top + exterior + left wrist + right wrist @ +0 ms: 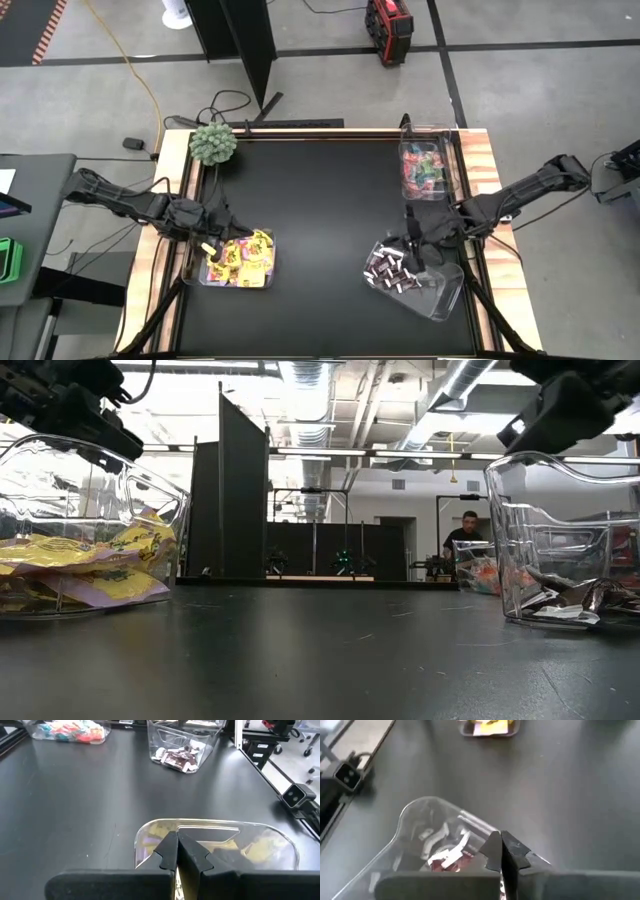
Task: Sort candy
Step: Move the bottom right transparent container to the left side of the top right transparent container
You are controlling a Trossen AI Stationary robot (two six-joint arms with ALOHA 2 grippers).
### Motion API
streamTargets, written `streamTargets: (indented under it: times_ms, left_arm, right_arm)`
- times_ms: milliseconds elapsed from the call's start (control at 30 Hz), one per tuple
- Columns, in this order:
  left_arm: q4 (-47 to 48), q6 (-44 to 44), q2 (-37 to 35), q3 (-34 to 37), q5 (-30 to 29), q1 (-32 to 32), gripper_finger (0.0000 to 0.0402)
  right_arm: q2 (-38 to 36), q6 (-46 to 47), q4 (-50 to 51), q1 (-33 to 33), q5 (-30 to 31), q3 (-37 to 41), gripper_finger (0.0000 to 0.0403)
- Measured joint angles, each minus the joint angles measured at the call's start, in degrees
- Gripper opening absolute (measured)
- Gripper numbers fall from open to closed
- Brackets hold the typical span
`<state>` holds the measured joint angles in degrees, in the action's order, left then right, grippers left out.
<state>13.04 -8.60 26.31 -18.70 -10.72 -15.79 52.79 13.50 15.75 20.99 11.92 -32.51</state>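
Candy sitting sorted in three clear bins: yellow packets (243, 259) in bin near left edge of surface (310, 230), dark mini bars (386, 268) in tilted bin near right edge, teal-and-pink wrappers (424, 168) in bin at far right corner. Left gripper (177, 851) hovering over yellow bin, fingers closed, holding nothing visible. Right gripper (500, 851) hovering over dark-bar bin rim, closed, empty. No loose candy showing on surface. Judgement: verify each bin unmixed; keep grippers clear of bin walls, tilted bin tipping easily.

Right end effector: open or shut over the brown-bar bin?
Shut. The right end effector has its fingers pressed together in its wrist view, above the clear bin of dark brown bars.
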Motion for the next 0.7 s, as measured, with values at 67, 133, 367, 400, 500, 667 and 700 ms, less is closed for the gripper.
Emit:
streamTargets:
  times_ms: [67, 133, 367, 400, 500, 667, 700]
  left_arm:
    - [-0.17, -0.02, 0.29, 0.00, -0.02, 0.00, 0.0000]
    - [-0.30, -0.10, 0.32, 0.00, -0.02, 0.00, 0.0000]
    - [-2.50, -1.73, 0.31, 0.00, -0.10, 0.00, 0.0000]
    - [-3.14, -1.75, 0.32, 0.00, -0.13, 0.00, 0.0000]
    - [-4.28, -1.75, 0.32, 0.00, -0.21, 0.00, 0.0000]
    - [-4.96, -1.75, 0.30, -0.02, -0.71, 0.02, 0.0000]
    - [-4.96, -1.75, 0.32, -0.02, -0.82, 0.02, 0.0000]
  right_arm:
    - [1.15, -0.45, -0.31, 1.16, 0.85, 0.00, 0.0028]
    - [2.15, -2.59, -0.37, 1.93, 1.68, 0.00, 0.0057]
    - [4.63, -12.87, -0.33, 1.12, 4.57, -0.02, 0.0183]
    - [4.68, -13.70, -0.29, 1.38, 4.57, -0.02, 0.0193]
    - [4.64, -14.55, -0.02, 3.06, 4.57, -0.10, 0.0199]
    - [4.96, -15.02, 0.88, 7.32, 4.56, -0.11, 0.0123]
    - [5.35, -14.62, 0.80, 8.05, 4.55, -0.11, 0.0097]
